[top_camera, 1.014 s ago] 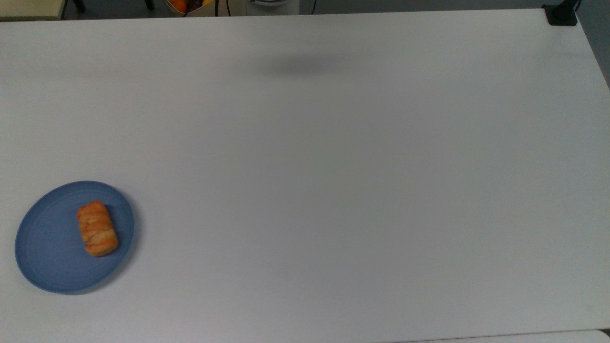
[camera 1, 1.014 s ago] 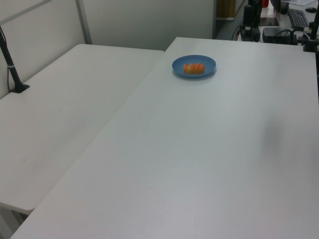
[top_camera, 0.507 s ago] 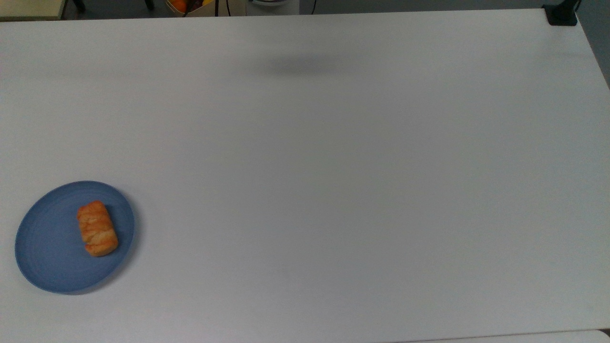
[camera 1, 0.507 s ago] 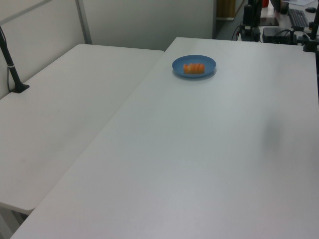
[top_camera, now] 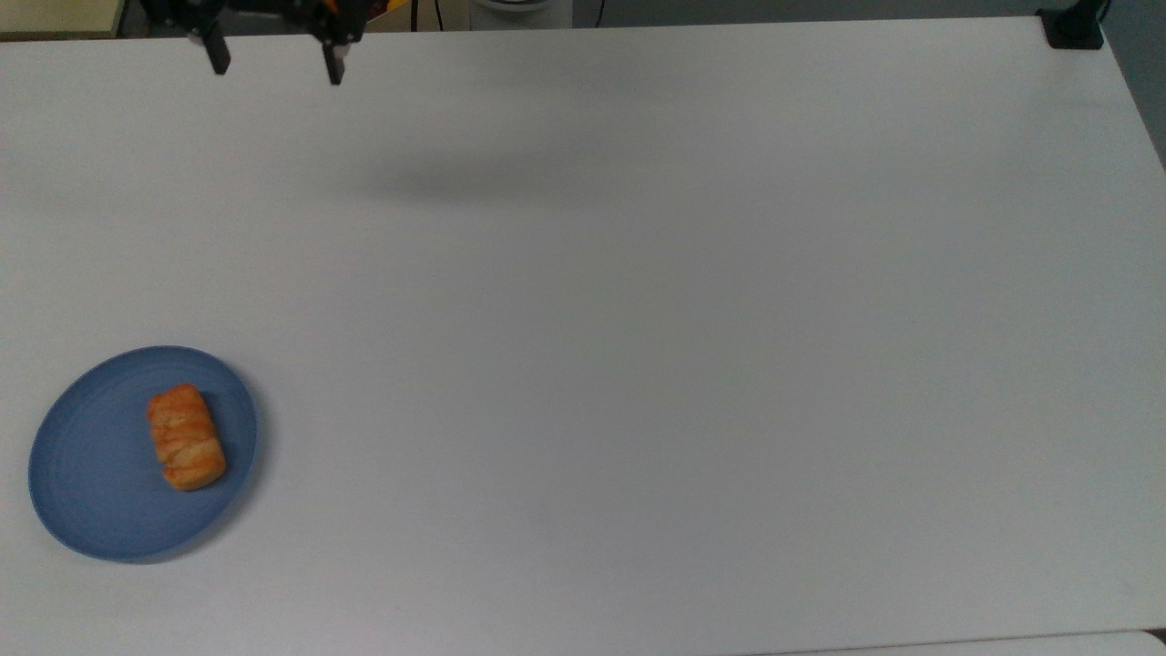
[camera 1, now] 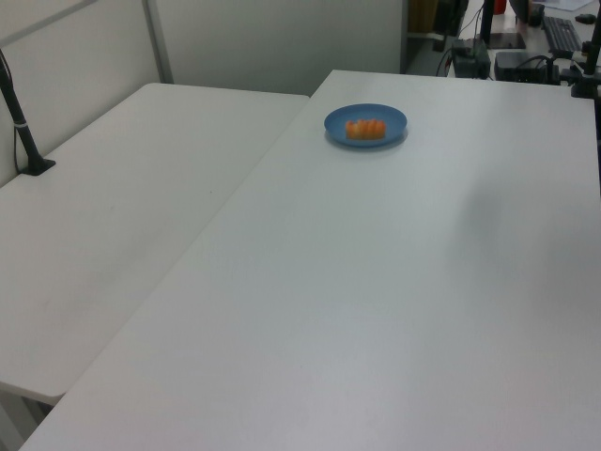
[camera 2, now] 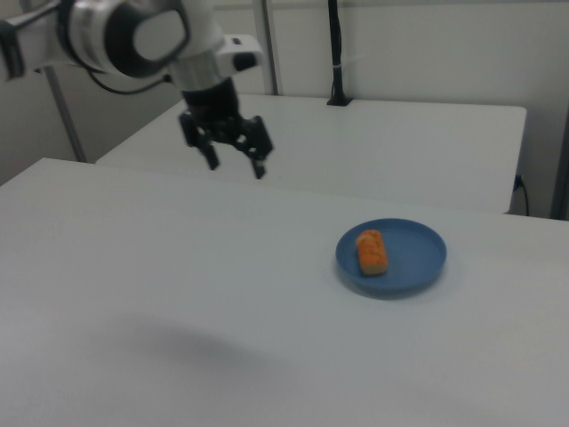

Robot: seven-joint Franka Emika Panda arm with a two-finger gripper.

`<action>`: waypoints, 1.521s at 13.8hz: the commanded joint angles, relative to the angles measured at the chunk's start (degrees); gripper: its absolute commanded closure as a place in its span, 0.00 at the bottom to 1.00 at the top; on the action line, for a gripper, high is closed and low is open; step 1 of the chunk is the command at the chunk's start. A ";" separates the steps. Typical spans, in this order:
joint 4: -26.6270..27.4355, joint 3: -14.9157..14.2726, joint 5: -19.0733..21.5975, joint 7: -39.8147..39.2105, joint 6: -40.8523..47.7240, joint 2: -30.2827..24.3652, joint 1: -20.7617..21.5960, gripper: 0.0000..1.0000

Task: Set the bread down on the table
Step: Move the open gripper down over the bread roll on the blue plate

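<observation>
On the blue plate (top_camera: 91,492) near the top view's lower left corner lies the bread (top_camera: 186,436), a small oblong golden-orange pastry with paler flaky ridges, its long axis running roughly up and down the picture and sitting toward the plate's right side. The plate rests on the white table (top_camera: 638,364), close to the table's left and lower edges as the top view shows them. At the top view's upper left, the gripper (top_camera: 274,58) hangs above the far edge of the table with its two dark fingers (top_camera: 218,55) spread wide apart and nothing between them; it is well apart from the plate and the bread. A soft grey shadow (top_camera: 465,187) lies on the tabletop below and to the right of it in the top view. From the right view the gripper (camera 2: 236,160) points downward from a white arm (camera 2: 133,36) that enters at the right view's upper left, and it hovers in the air, clear of the surface, while the bread (camera 2: 372,252) sits on the left part of the plate (camera 2: 418,258) at the right view's centre right. Across the left view the plate (camera 1: 390,122) appears far off near the table's far end, with the bread (camera 1: 365,129) on it as a small orange shape whose ridges are hard to make out at that distance. A second white table (camera 1: 113,235) adjoins on the left view's left, with a black pole (camera 1: 21,122) standing on its far edge.
</observation>
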State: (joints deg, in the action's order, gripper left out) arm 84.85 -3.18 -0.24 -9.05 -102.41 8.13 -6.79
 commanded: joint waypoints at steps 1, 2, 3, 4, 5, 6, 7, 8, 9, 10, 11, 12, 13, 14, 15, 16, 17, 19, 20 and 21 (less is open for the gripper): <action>-1.88 -0.07 0.76 -5.79 -8.05 4.61 -2.70 0.00; -1.88 -0.07 0.76 -6.84 -10.16 5.66 -3.40 0.00; -1.97 -0.07 0.76 -8.86 -14.53 7.50 -4.45 0.00; -1.97 -0.07 0.85 -10.36 -19.71 9.61 -5.51 0.00; -1.97 0.01 0.85 -10.63 -24.90 11.98 -6.47 0.00; -1.88 0.01 0.85 -10.72 -29.30 14.09 -7.35 0.00; -1.88 0.01 0.94 -10.72 -32.91 16.37 -7.80 0.00; -1.88 0.01 0.85 -10.72 -36.25 18.40 -7.89 0.00; -1.88 0.01 0.94 -10.81 -39.68 20.33 -8.41 0.00; -1.88 0.10 0.94 -10.81 -41.80 21.74 -8.76 0.00; -1.88 0.10 0.85 -10.81 -44.09 23.32 -8.86 0.00; -1.79 0.19 0.94 -10.72 -48.02 25.77 -8.86 0.00; -1.79 0.28 0.94 -10.63 -51.02 27.54 -8.77 0.00; -1.79 0.28 0.94 -10.55 -53.66 29.21 -8.77 0.00; -1.79 0.54 0.94 -10.29 -56.65 31.14 -8.68 0.00; -1.88 0.63 0.94 -10.28 -57.89 31.94 -8.59 0.00; -1.88 0.80 0.85 -10.20 -58.78 32.82 -8.51 0.00; -1.88 0.98 0.76 -10.28 -61.32 34.31 -8.24 0.00; -1.88 1.07 0.76 -10.28 -63.08 35.11 -8.24 0.00; -1.88 1.07 0.76 -10.28 -64.31 35.46 -8.24 0.03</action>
State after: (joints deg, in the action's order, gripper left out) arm 83.90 -2.13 -0.23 -18.28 -162.91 41.87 -15.31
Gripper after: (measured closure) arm 0.000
